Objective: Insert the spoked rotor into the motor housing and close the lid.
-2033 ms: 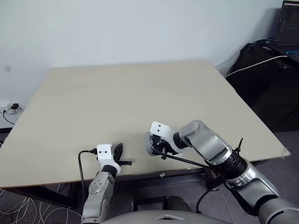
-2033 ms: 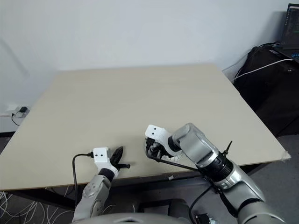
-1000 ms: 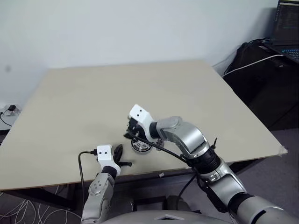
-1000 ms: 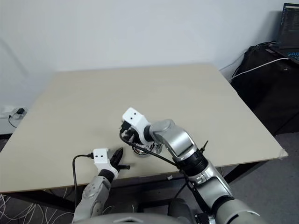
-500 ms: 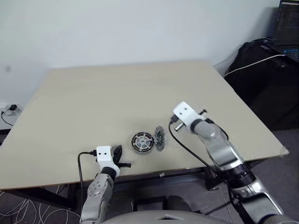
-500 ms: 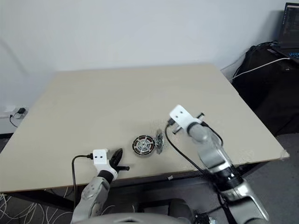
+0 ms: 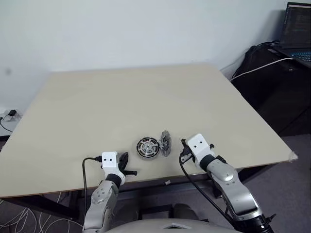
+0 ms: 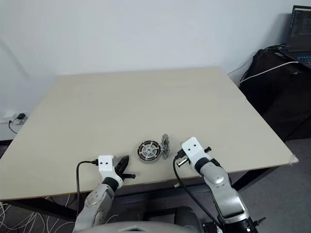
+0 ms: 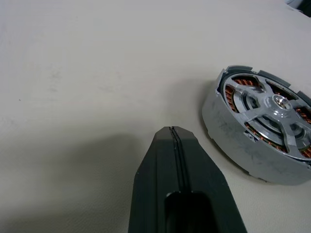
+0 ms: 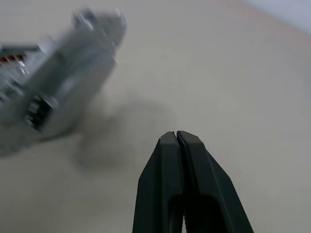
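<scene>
Looking from the near table (image 7: 73,111) edge, I see my left gripper (image 7: 122,161) and right gripper (image 10: 176,138) both pressed together, holding nothing. Between them, a little farther, lies the motor housing (image 7: 147,148) with the spoked rotor (image 9: 270,109) inside. The lid (image 7: 165,143) leans on edge against its right side.

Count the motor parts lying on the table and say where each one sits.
2: the motor housing lies flat near the table's front edge; the lid leans on edge against its right side. The rotor may be inside.
</scene>
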{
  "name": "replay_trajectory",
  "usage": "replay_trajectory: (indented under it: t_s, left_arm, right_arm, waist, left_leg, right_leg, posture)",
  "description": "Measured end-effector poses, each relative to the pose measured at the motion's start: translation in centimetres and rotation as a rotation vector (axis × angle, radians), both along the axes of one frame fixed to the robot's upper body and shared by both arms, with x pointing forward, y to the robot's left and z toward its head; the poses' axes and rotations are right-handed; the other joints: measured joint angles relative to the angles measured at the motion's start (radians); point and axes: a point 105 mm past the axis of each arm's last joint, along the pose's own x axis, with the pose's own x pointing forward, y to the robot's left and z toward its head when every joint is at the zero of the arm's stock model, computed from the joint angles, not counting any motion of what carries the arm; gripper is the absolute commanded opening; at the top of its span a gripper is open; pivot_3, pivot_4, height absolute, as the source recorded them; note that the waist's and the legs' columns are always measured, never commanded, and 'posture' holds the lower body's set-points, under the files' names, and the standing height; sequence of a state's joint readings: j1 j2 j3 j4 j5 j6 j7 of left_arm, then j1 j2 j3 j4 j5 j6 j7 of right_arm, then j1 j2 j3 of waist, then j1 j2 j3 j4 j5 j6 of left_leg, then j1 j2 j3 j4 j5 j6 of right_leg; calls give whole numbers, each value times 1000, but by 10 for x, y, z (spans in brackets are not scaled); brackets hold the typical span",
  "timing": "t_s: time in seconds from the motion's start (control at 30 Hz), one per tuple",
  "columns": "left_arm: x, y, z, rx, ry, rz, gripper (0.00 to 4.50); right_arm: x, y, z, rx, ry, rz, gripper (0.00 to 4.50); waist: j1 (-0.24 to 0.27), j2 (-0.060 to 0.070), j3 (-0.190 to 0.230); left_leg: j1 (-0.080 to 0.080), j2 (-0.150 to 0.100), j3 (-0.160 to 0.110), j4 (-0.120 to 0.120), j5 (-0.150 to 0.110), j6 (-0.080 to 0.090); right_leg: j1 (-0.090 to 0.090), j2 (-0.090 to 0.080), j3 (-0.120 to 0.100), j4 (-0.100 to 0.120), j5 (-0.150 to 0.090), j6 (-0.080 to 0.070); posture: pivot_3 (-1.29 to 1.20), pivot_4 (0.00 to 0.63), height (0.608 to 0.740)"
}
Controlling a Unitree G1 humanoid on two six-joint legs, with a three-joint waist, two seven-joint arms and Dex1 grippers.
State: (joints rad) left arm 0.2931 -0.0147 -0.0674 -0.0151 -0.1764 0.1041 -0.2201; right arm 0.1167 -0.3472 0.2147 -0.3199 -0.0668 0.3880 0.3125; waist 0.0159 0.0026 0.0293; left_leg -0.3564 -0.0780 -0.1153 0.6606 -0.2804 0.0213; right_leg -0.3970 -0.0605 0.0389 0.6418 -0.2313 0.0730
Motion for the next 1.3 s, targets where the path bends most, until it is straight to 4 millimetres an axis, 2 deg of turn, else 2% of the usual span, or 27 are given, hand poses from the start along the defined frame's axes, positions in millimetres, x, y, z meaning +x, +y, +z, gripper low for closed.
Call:
replay_trajectory:
  t_s: [0.23,0.4,0.8,0.97,1.3]
  left_arm:
    - [0,1,0,4,2,-3,0]
    - [0,1,0,6,2,-1,0]
    - [0,2,3,9,-1,-3,0]
    - [0,3,3,14,-1,-6,0]
    - [0,4,3,22,-1,-7,0]
  right_arm:
    - [-7,20,1,109,87,150,71]
    - [-9,28,3,148,140,235,71]
    - [-5,41,11,220,152,277,71]
    - [-6,55,14,258,173,337,71]
    - [-1,79,-1,283,256,399,71]
  waist:
    - [3,-1,1]
    - [4,-1,2]
    - [5,-2,4]
    - [2,-2,4]
    - [2,-1,4]
  left_leg:
    - [0,0,-1,0,2,4]
    - [0,0,0,0,1,2]
    - [-1,0,-1,-1,0,2]
    - [-1,0,-1,-1,0,2]
    - [-1,0,-1,-1,0,2]
  right_leg:
    - [-1,0,0,0,0,0]
    - [-1,0,-1,0,0,0]
    - [-1,0,-1,-1,0,0]
    - [-1,0,-1,-1,0,0]
    - [-1,0,-1,0,0,0]
  posture:
    - [0,0,740]
    - [0,0,740]
    - [0,0,740]
    - [0,0,740]
    - [0,0,740]
